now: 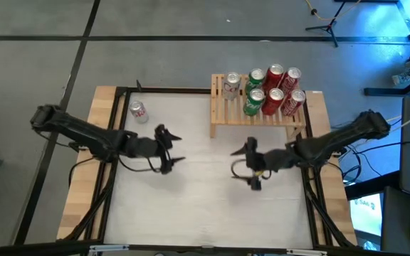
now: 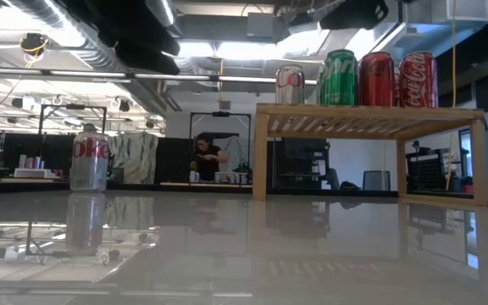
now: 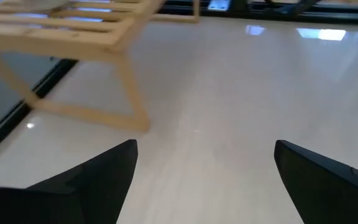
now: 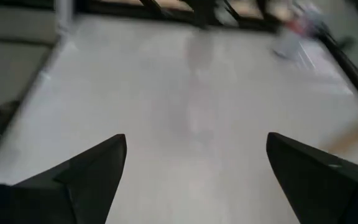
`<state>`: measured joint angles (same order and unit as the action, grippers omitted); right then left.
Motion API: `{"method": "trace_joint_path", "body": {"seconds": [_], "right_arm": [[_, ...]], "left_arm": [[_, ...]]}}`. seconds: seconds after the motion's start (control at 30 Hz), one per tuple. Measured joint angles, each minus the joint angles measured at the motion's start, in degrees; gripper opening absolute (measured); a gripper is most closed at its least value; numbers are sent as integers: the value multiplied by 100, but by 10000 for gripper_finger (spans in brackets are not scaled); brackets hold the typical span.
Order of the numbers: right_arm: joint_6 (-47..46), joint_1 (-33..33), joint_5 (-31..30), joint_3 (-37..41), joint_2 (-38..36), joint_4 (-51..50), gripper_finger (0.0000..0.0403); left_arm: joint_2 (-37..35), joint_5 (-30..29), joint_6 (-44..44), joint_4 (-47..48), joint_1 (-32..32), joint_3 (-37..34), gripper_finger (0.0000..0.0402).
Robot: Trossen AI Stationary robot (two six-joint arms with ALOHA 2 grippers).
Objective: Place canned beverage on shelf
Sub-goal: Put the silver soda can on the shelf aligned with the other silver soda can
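Observation:
A silver Diet Coke can (image 1: 138, 111) stands upright on its base at the table's far left; it also shows in the low view (image 2: 90, 159) and blurred in the right wrist view (image 4: 289, 38). The light-wood slatted shelf (image 1: 228, 114) stands on its legs at the far right (image 2: 371, 120) (image 3: 73, 25). It carries several upright cans: a silver one (image 1: 231, 85), green ones (image 1: 254, 102) and red ones (image 1: 274, 102). My left gripper (image 1: 180, 148) is open and empty at mid-table, right of the Diet Coke can. My right gripper (image 1: 237, 163) is open and empty, facing it, in front of the shelf.
Bare white table top (image 1: 205, 206) lies between and in front of the two grippers. A dark frame (image 1: 112, 142) runs along the table's edges. A person (image 2: 207, 158) stands far back in the room.

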<state>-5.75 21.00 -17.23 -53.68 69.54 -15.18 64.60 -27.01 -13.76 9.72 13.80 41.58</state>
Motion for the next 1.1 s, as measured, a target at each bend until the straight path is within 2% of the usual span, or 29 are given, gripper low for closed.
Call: {"method": "trace_joint_path", "body": {"seconds": [0.1, 0.2, 0.37, 0.47, 0.67, 0.83, 0.97, 1.1], "right_arm": [[200, 174, 132, 861, -2, 1559, 381], [269, 289, 231, 1429, -2, 2490, 381], [248, 343, 179, 2073, 88, 3525, 381], [239, 325, -16, 2277, 178, 3888, 381], [225, 251, -707, 2352, 444, 3979, 381], [255, 210, -724, 2348, 613, 3956, 381], [261, 175, -728, 2348, 777, 3955, 381], [301, 175, -792, 2348, 961, 4016, 381]], "left_arm": [[-435, 191, -72, 385, -271, 0, 368], [-787, 145, -127, 680, -472, 0, 368], [-1137, -822, -881, 1389, -983, 2, 368], [-1143, -974, -1176, 2117, -1636, 184, 368], [-861, -551, -1466, 3580, -3416, 784, 368], [-575, -315, -1464, 3988, -4735, 896, 368], [-251, -259, -1452, 4188, -5413, 896, 368], [137, -189, -1576, 4335, -5818, 896, 368]]}}
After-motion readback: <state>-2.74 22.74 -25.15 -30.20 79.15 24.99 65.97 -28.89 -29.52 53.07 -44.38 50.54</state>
